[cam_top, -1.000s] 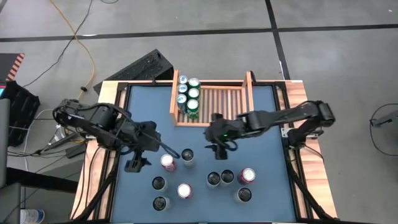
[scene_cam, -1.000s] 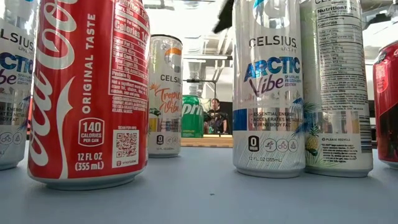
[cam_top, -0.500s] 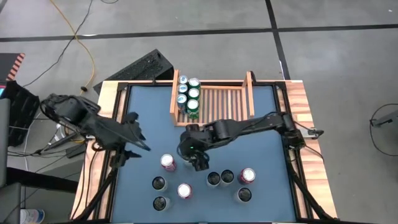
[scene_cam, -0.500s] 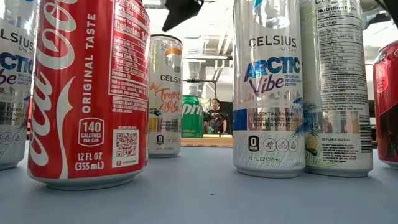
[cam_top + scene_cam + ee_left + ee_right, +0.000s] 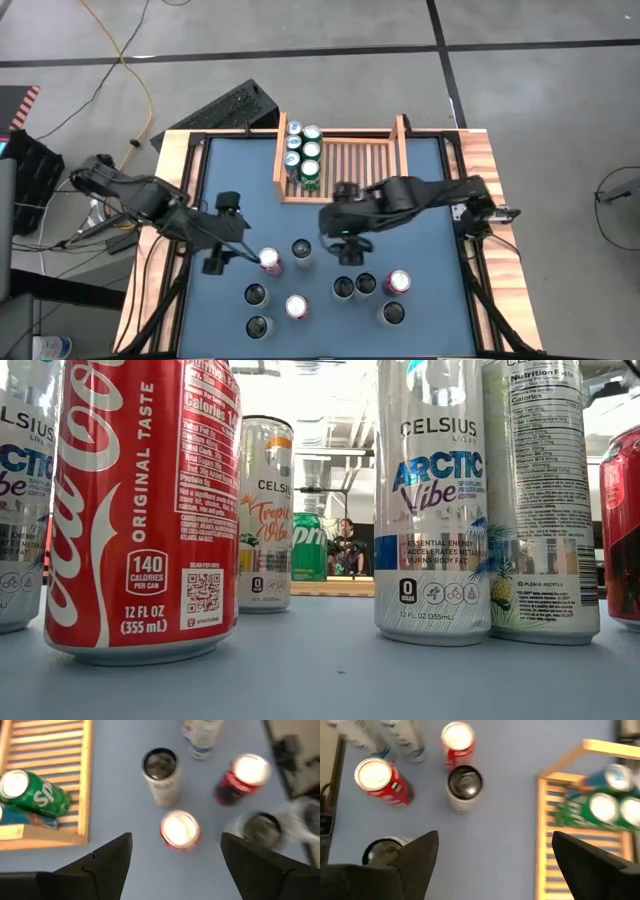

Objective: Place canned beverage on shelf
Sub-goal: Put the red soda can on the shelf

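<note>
Shelf (image 5: 350,160): light-brown wooden rack, slatted base, raised solid side boards, set at the far middle of the blue tabletop (image 5: 420,190); its slats run from the far edge toward the near one and its open front faces the loose cans. Shelf stock: six green-and-teal cans (image 5: 303,150), upright in two short rows against the rack's left side board, tops up; the remaining slats are bare. Loose stock, all upright with long axes vertical: red cola can with a silver top (image 5: 270,261); silver slim can with a dark top (image 5: 302,249) just beside it; a second red can (image 5: 296,306) nearer the front; two dark-topped cans (image 5: 257,295) at the front left; a pair of dark-topped cans (image 5: 354,286) mid-front; a third red can (image 5: 397,282) with another dark-topped can (image 5: 391,314) in front of it. My left gripper (image 5: 222,232): above the table's left side, just left of the red cola can, fingers spread wide, holding nothing; its wrist view shows that can between the fingers (image 5: 107,857), apart from both. My right gripper (image 5: 345,248): above the table's middle, between the rack's front and the loose cans, right of the silver slim can, fingers fully parted and empty.
</note>
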